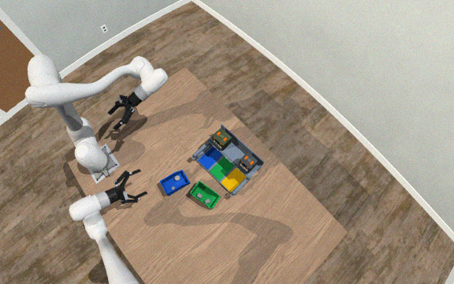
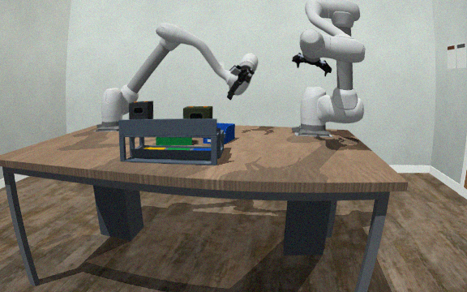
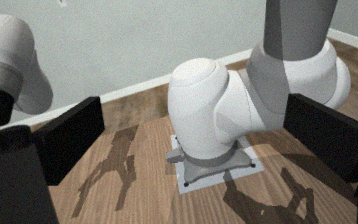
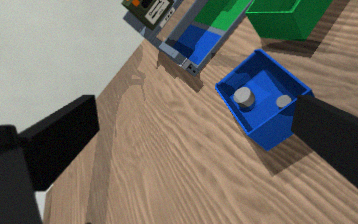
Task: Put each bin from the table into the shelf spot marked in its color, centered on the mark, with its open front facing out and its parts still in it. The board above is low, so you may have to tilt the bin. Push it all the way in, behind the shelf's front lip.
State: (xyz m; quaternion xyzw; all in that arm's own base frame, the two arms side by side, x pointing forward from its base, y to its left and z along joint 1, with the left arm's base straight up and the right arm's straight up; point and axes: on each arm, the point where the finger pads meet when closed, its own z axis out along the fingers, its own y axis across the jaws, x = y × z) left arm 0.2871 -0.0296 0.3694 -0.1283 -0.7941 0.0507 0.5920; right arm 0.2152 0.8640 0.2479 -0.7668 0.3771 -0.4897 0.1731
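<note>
A blue bin [image 1: 168, 184] [image 2: 228, 133] [image 4: 276, 136] stands on the table with two grey round parts inside. A green bin [image 1: 210, 193] [image 2: 173, 141] [image 4: 280, 25] stands beside it with two grey parts inside. The grey shelf [image 1: 234, 152] [image 2: 169, 127] has a blue mark [image 1: 207, 161] [image 4: 203, 44], a green mark [image 1: 220, 171] [image 4: 225, 15] and a yellow mark [image 1: 232, 182]. My right gripper [image 1: 143, 182] [image 4: 194, 113] is open and empty, above the table short of the blue bin. My left gripper [image 1: 113, 120] [image 2: 314, 68] [image 3: 193, 112] is open and empty, high near its own base.
A dark green box [image 1: 221, 138] [image 2: 198, 112] and a dark grey box [image 1: 247, 162] [image 2: 141, 109] stand on the shelf's upper board. The left arm's base [image 1: 93, 158] [image 3: 200, 120] is at the table edge. The shelf's end posts flank the marked row.
</note>
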